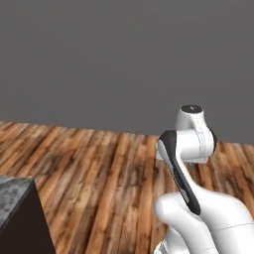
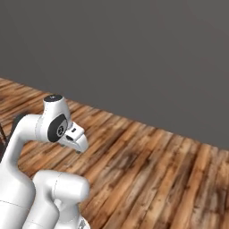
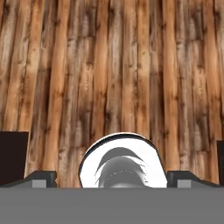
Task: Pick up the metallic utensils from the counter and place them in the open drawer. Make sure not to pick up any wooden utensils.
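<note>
My end effector (image 3: 112,179) spread wide, empty, over plank floor (image 3: 109,65); only counter (image 1: 15,198) corner visible, task looks unstarted

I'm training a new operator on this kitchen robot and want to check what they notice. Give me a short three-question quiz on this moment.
1. True or false: the pincer is shut.
2. What lies in front of the hand camera? A) white tiles B) a wooden floor C) a green carpet
3. Fill in: a corner of the counter shows at the lower ___ of the left base view.

Key: 1. False: its dark tips stand wide apart with nothing between them. 2. B. 3. left.
</note>
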